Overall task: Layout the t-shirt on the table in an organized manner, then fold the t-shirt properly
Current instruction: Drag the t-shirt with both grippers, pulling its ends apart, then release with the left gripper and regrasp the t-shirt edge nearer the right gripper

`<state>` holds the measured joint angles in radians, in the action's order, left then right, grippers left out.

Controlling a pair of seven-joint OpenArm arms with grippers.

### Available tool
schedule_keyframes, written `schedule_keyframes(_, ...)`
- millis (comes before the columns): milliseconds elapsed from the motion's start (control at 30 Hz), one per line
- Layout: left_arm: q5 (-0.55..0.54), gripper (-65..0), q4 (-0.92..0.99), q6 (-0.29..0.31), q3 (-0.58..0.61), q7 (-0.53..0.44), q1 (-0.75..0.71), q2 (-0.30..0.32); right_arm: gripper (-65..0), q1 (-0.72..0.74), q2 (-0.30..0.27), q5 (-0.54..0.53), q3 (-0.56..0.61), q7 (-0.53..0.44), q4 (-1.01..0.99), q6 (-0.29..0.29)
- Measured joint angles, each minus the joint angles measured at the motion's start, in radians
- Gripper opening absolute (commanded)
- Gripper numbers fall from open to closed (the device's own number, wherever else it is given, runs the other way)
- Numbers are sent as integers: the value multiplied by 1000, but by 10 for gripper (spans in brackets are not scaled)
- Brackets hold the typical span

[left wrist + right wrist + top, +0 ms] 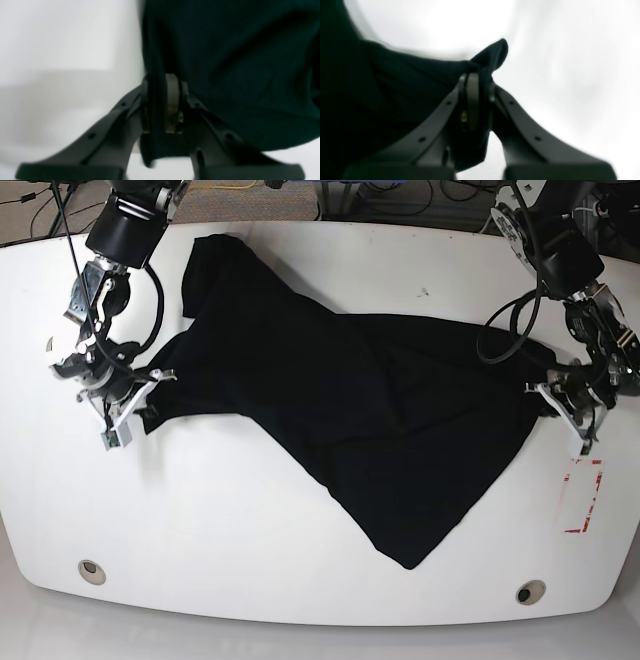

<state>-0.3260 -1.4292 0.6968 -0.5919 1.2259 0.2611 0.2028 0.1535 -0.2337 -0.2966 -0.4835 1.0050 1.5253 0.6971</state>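
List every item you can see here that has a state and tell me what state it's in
t-shirt: plain black side up, spread slantwise and wrinkled, unfolded, pinched at two opposite edges.
left gripper: shut on the t-shirt's edge.
right gripper: shut on a bunched corner of the t-shirt.
table: white, bearing the t-shirt.
tape rectangle: uncovered, beside the t-shirt.

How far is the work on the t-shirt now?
Done: both ends gripped. The right gripper and the left gripper are each shut on an edge of the t-shirt. In hand: spreading it out. It lies plain-black, skewed and wrinkled on the table. Left: flattening, then every fold.
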Motion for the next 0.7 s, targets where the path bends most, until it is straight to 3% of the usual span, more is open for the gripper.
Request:
schedule_keyframes(300, -3, -587, -145, 0, 3, 150, 99, -32, -628, 152, -31, -2, -3, 80, 74, 2)
schedule_keyframes(533, -13, -578, -173, 0, 6, 172, 175, -43, -628, 259, -50, -21, 3, 139, 80, 2)
schedule_keyframes(700, -10, -468, -172, 0, 5, 174, 129, -41, -628, 250, -56, -8, -6, 160, 84, 1)
